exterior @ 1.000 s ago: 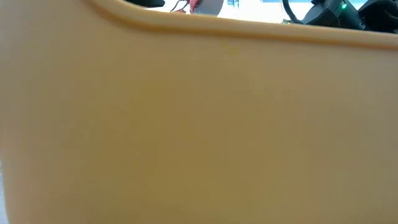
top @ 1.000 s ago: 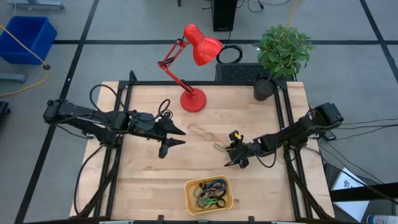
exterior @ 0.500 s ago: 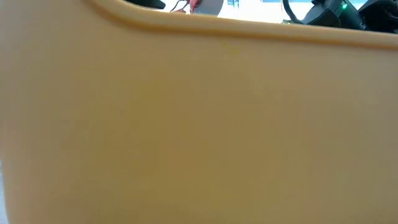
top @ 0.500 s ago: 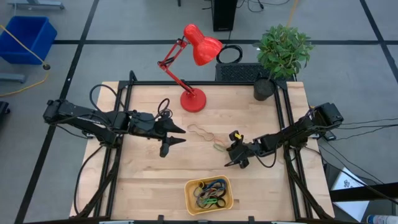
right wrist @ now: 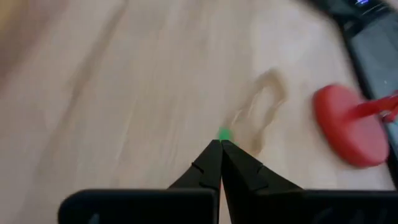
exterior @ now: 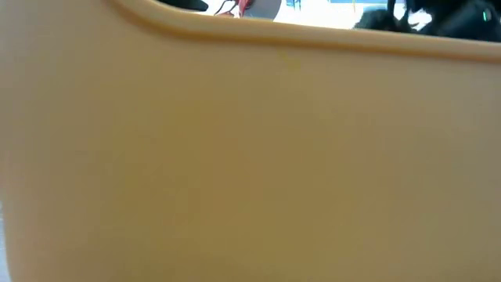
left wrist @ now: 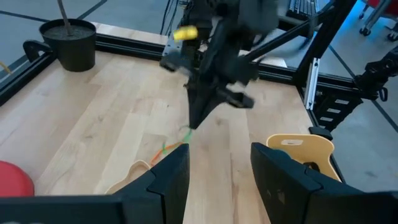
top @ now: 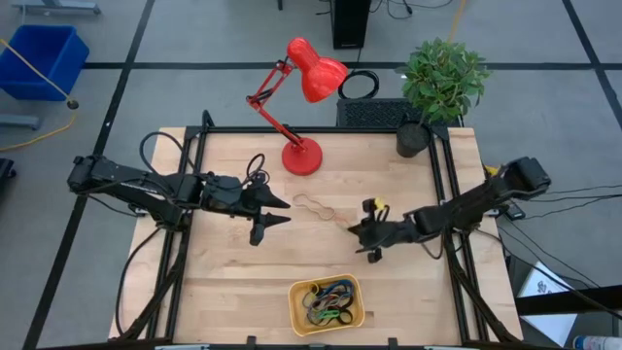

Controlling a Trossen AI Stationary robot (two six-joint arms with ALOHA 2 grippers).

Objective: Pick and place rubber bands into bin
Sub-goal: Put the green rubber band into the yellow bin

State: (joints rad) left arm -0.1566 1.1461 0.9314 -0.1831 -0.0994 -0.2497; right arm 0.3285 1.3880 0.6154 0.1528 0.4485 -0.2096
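Pinching a green band [right wrist: 223, 133] with my right pincer [top: 362, 231] at frame centre; several bands [top: 328, 297] fill the bin [top: 295, 309], one tan band [top: 313, 205] and one orange band remain. Left pincer [top: 277, 213] waits apart.

Overhead view is bright & even, light from above; shadows soft, short, e.g. under the red lamp [top: 303, 78] and the plant [top: 442, 78]. No glare on the wooden table [top: 224, 282]. Edges look straight, little distortion.

Low view is almost all a flat, defocused orange surface, the bin [exterior: 250, 157], too near the lens; the thin strip of room behind is blown out white.

Left wrist view: well lit, table sharp, but the right arm [left wrist: 217, 56] is motion-blurred.

Right wrist view: heavy blur throughout; table grain smeared, lamp base [right wrist: 348, 127] soft; only the right gripper [right wrist: 221, 146] tips fairly crisp.
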